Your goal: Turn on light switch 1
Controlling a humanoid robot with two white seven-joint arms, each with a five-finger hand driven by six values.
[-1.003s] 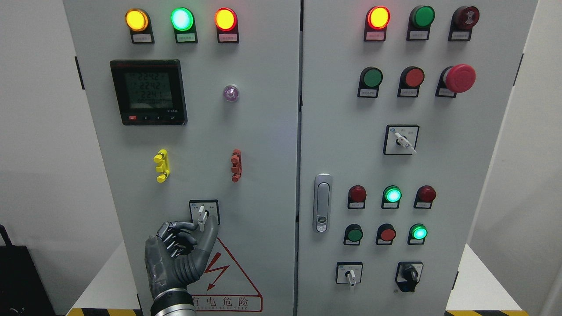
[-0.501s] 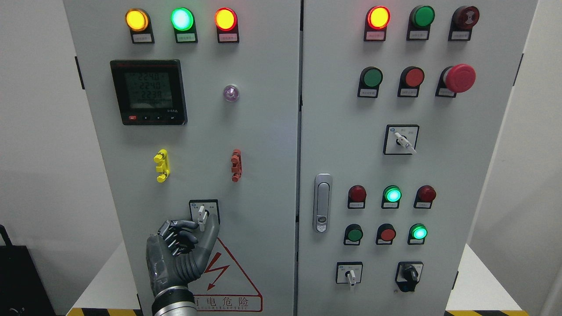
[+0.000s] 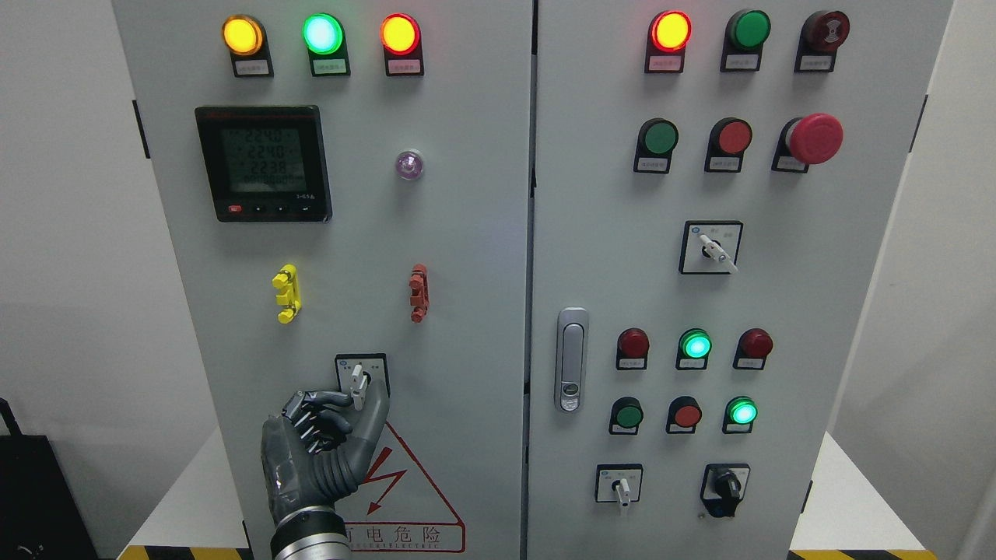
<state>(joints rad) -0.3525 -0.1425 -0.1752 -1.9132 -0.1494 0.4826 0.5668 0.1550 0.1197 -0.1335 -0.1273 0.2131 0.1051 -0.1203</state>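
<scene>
left hand (image 3: pixel 323 451) pinches switch lever (image 3: pixel 357 383), bare cabinet panel (image 3: pixel 467 311) beside it

Plain white walls (image 3: pixel 70 233) at 9 and 3 o'clock. White platform (image 3: pixel 856 505), yellow-black hazard tape (image 3: pixel 856 554) at 5 o'clock. Black object (image 3: pixel 31 498) at 8 o'clock.

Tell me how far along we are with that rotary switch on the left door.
Done: the left hand has reached the rotary switch low on the left door, thumb and forefinger flanking the lower end of its white lever. In hand: closing the pinch; firm contact is unclear. Left: the turn itself, since the lever points almost straight down. The right hand is out of view.
</scene>
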